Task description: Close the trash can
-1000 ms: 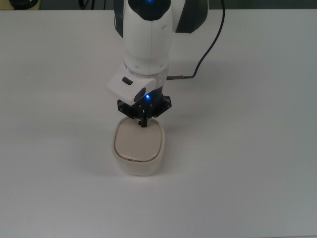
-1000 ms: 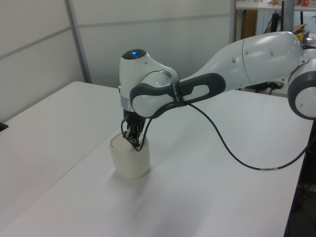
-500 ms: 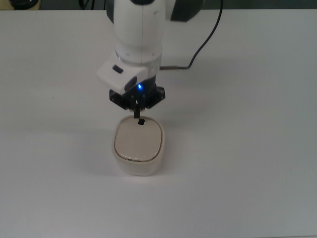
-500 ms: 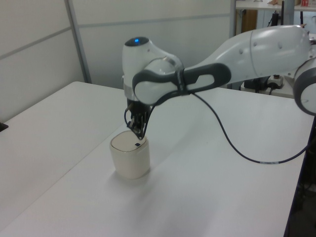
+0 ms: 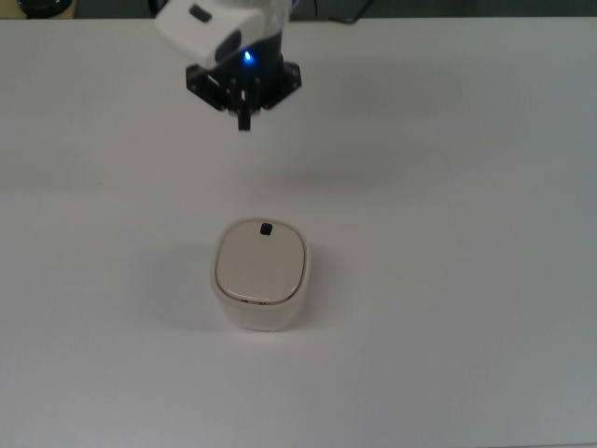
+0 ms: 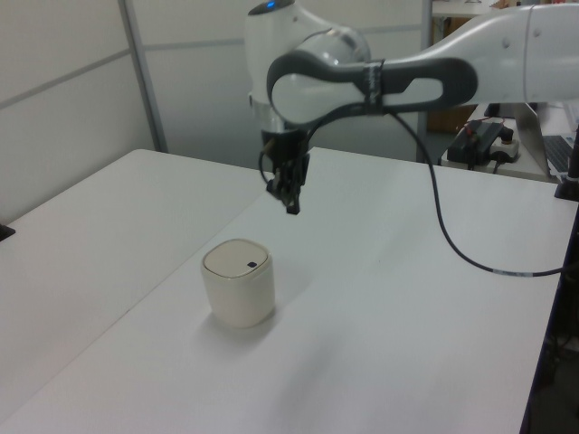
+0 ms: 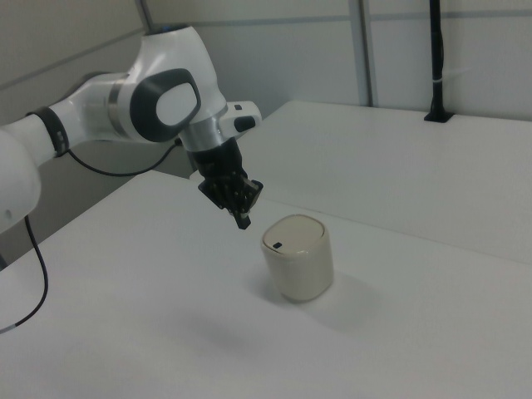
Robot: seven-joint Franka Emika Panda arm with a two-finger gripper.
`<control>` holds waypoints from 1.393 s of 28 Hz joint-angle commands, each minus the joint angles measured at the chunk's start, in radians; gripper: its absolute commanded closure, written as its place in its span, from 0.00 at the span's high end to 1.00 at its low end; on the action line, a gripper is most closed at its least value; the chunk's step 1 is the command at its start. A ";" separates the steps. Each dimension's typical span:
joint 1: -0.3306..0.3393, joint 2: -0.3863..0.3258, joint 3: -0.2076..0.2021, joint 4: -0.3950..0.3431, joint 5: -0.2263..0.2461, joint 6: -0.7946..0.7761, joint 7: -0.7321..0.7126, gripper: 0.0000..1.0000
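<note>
Pincer (image 6: 291,201) hangs above — clear of — closed trash can (image 6: 238,283).

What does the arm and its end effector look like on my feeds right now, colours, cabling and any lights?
The arm has glossy white rounded shells with dark grey bands at the joints. A thin black cable hangs from it in a loop. The end effector is a small black assembly under a white block-shaped flange, with a blue light glowing on it. Another blue light sits atop the wrist housing.

Probably lab: white table (image 6: 380,307), partition panels (image 6: 81,99)
</note>
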 commanded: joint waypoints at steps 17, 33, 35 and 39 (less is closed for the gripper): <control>-0.016 -0.051 -0.011 -0.023 0.007 -0.072 -0.024 1.00; -0.019 -0.071 -0.034 -0.022 0.041 -0.077 -0.024 1.00; -0.019 -0.071 -0.034 -0.022 0.041 -0.077 -0.025 1.00; -0.019 -0.073 -0.034 -0.020 0.041 -0.089 -0.022 1.00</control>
